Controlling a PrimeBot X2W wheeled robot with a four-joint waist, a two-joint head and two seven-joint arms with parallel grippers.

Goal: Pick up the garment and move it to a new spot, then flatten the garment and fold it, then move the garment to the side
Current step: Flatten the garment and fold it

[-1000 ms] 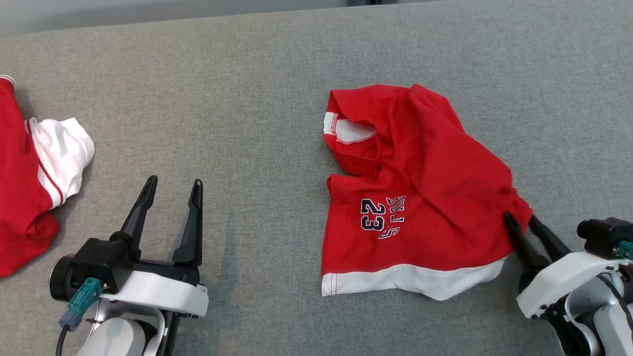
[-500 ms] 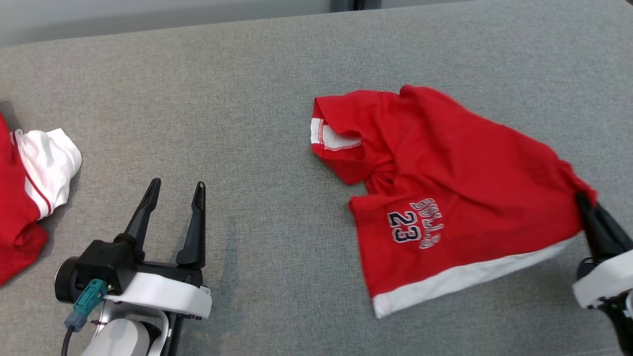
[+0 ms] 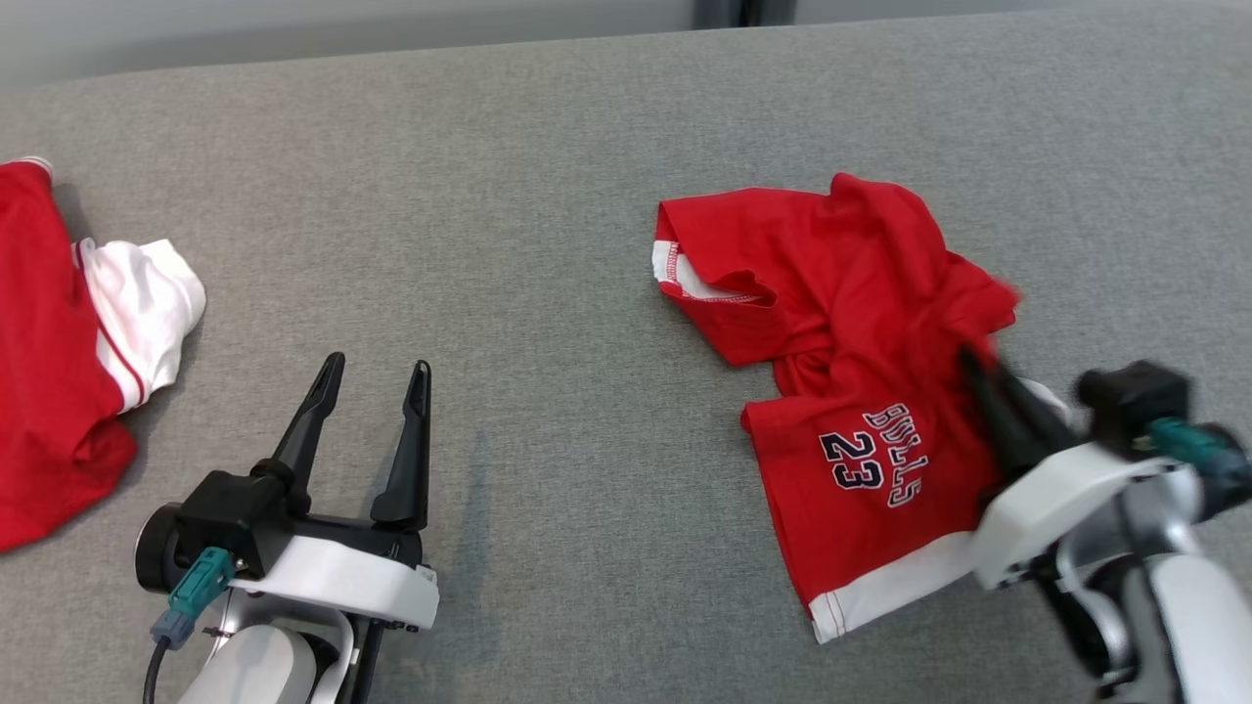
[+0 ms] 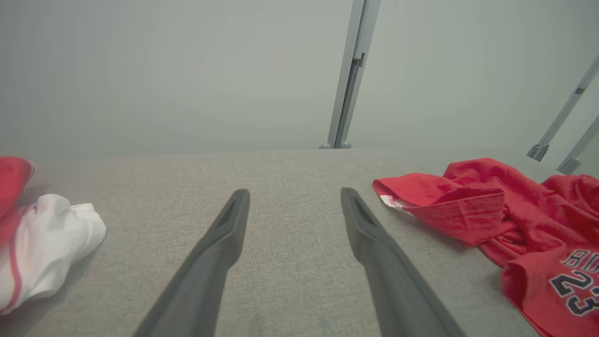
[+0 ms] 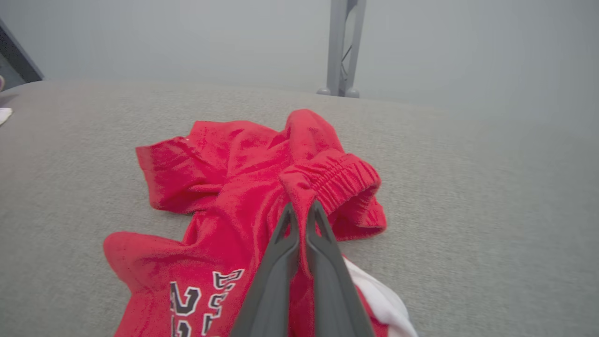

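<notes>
The right claw [image 5: 300, 211] has its two dark fingers pressed together on a fold of the garment [image 3: 861, 293], a pair of red shorts, pinching the cloth just below the gathered elastic waistband [image 5: 337, 175]. The waistband curls up and over to the right of the claw's tips. The rest of the garment lies crumpled on the grey table [image 3: 548, 244], mostly ahead of this claw and to its left. One leg opening spreads away beyond the tips, and the other leg runs back alongside the fingers toward the wrist. On that nearer leg the dark number-and-letter print [image 3: 871, 460] sits immediately left of the claw's fingers, and the white band [image 3: 890, 587] at the hem lies under and behind them, close to the pale wrist housing. In the head view this claw and its arm are blurred, so the exact edge of the pinch is clearer from the wrist camera. The left claw [image 3: 377, 364] is low over bare table with its fingers spread wide apart and nothing between them — the garment lies well off to its right, not touching it. To this claw's left, also apart from it, a second garment [image 3: 49, 342] in red and white sits bunched at the table's edge. Beyond the far side of the table, ahead of both claws, a grey metal post [image 4: 348, 75] stands against a pale wall.
</notes>
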